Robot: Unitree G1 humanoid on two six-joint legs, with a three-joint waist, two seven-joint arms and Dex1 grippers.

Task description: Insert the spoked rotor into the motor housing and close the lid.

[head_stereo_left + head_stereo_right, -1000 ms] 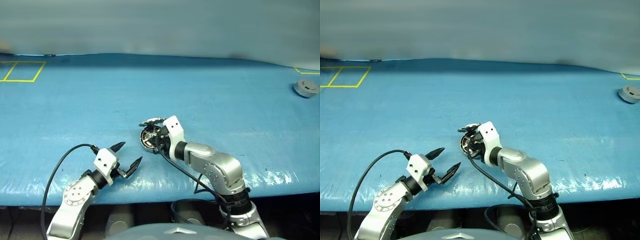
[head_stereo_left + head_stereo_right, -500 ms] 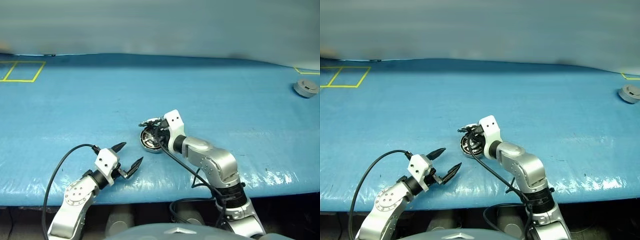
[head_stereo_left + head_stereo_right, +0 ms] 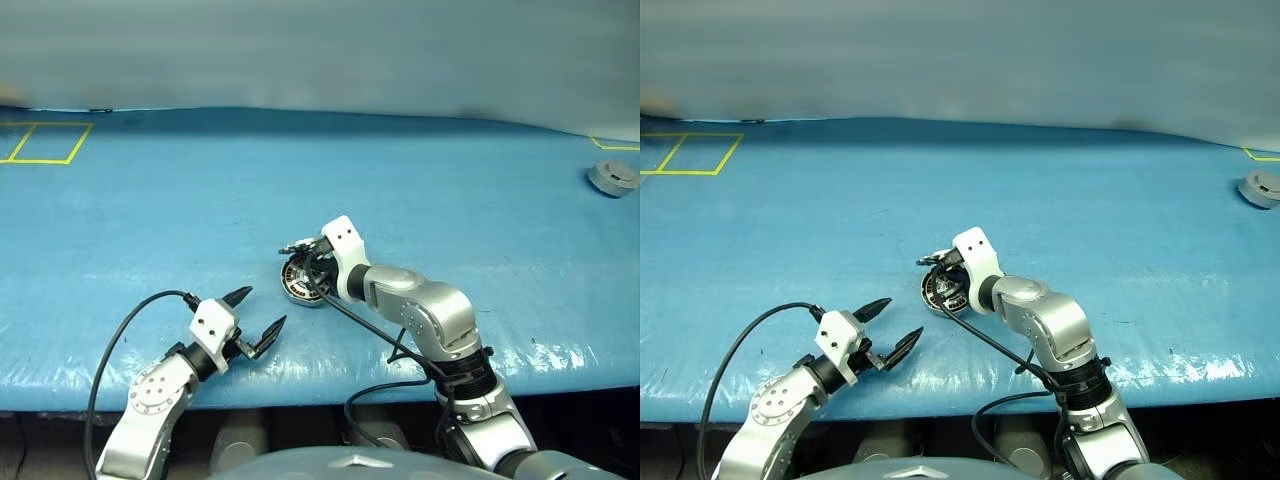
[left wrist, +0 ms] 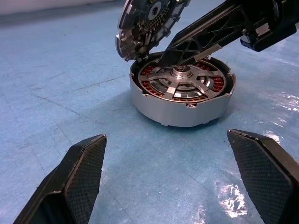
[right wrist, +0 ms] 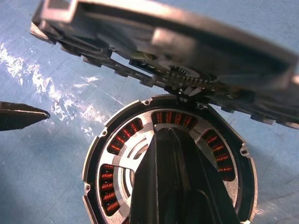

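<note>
Blue sheeting covers the table [image 3: 150, 200] you are working over. Your right gripper [image 4: 161, 58] has its fingers pressed together, holding nothing, the tips resting in the motor housing [image 4: 182, 95] just under the raised lid [image 4: 149, 21], which stands tilted on its hinge at the far rim. Inside the housing the spoked rotor [image 4: 180, 81] already sits flat, copper windings showing around it. Closing probably means pushing the lid down from behind. Your left gripper [image 3: 256, 320] hangs spread wide, empty, near the housing on its near-left side. A grey flanged part [image 3: 612, 177] lies well apart at far right.
</note>
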